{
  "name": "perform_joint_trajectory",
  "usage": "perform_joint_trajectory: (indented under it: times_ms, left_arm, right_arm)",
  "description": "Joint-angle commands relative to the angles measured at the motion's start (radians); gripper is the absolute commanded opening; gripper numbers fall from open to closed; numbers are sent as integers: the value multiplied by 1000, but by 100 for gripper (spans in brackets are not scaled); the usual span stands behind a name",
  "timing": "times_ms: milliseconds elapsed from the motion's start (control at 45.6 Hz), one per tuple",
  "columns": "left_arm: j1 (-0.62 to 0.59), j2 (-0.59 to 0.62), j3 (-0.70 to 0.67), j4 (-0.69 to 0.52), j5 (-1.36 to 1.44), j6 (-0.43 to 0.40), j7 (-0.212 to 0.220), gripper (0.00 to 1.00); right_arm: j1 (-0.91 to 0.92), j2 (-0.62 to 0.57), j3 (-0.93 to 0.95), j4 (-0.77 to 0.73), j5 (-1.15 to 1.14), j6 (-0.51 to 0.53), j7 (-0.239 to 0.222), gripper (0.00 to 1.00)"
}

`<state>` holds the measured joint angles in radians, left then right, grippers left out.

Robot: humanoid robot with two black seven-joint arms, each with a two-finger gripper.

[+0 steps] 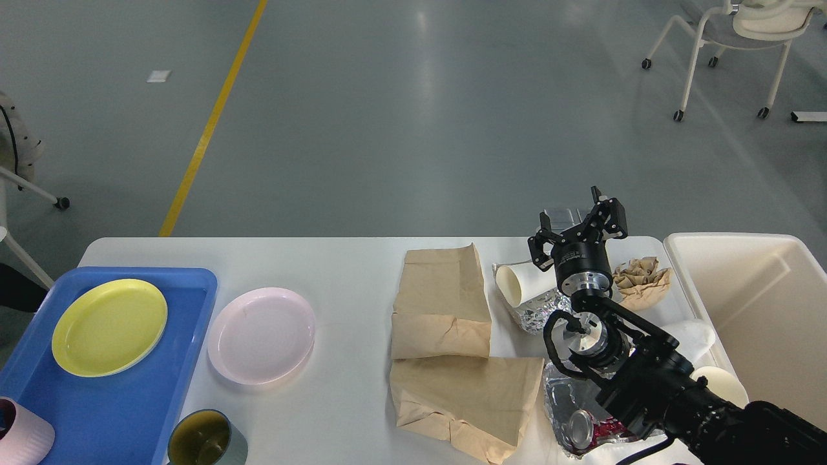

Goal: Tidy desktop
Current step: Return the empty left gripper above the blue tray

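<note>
The white desktop point(349, 271) fills the lower part of the head view. My right arm comes in from the bottom right. Its gripper point(575, 216) is raised over the table's far edge, and its fingers stand open, holding nothing, in front of a small silver piece point(563, 216). Below it a white paper cup point(519, 284) lies on its side on crumpled foil point(536, 315). Two flattened brown paper bags point(442, 303) point(465, 400) lie mid-table. A crumpled brown paper point(643, 278) lies to the right of the gripper. My left gripper is out of view.
A cream-white bin point(743, 284) stands at the right edge. A blue tray point(194, 284) at the left holds a yellow plate point(110, 326) and a pink cup point(22, 439). A pink plate point(261, 336), a green cup point(207, 439) and a crushed can point(581, 429) on foil are nearby.
</note>
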<state>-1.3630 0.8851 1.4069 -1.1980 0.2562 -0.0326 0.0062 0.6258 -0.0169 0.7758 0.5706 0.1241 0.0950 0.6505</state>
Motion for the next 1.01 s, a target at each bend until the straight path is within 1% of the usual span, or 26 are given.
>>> perform_joint_trajectory:
  times_ms: [0,88,197,307,438,526,635,723,854,898,986]
  left_arm:
    - [-18,3,0,0,2,-9,12,96]
    - [-39,9,3,0,3,-30,14,96]
    - [-76,14,17,0,3,-90,14,96]
    - [-128,37,30,-2,3,-211,14,96]
    - [-185,55,34,0,3,-410,12,96]
    - [-246,58,35,0,2,-535,9,96]
    - [-327,57,37,0,2,-634,11,96]
    - [-398,52,35,0,2,-668,11,96]
    - [-527,35,29,-2,0,-675,11,96]
    - [-565,15,23,-2,-2,-676,11,96]
    - [-626,-64,18,-3,-17,-679,8,96]
  right_arm:
    - [0,0,0,0,0,0,0,100]
    - [2,0,0,0,0,0,0,100]
    - [0,0,0,0,0,0,0,100]
    - [2,0,0,0,-1,0,0,100]
    - [2,0,0,0,0,0,0,100]
    - [2,0,0,0,0,0,0,100]
    - [2,0,0,0,0,0,0,100]
    - [0,0,0,0,0,0,0,100]
    - [2,0,0,0,0,0,0,100]
    - [2,0,0,0,-1,-1,0,100]
    - [2,0,0,0,0,-1,0,100]
